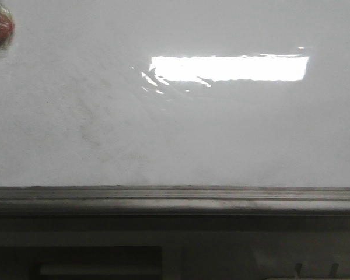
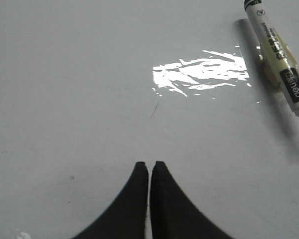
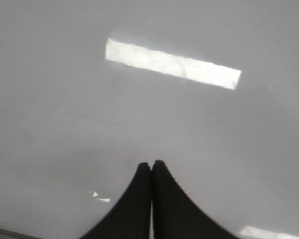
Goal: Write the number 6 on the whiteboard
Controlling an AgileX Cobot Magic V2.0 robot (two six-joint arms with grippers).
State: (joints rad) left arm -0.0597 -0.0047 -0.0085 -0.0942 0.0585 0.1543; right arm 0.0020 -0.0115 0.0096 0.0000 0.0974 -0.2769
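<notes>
Left gripper (image 2: 149,167) and right gripper (image 3: 152,165): fingers pressed together, holding nothing, facing whiteboard (image 1: 76,116); glossy, faintly smudged, no number drawn.

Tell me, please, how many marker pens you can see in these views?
1: a marker pen lies on the whiteboard, seen only from the left wrist, beyond the shut, empty jaws. Others may be out of frame.

Left gripper (image 2: 149,167): two black curved fingers, tips pressed almost together with only a hairline slit between them, nothing held, pointing toward 12 o'clock in its wrist view

Right gripper (image 3: 151,165): same black curved fingers, tips touching, empty, also aimed at 12 o'clock

Neither arm visible in front view
</notes>
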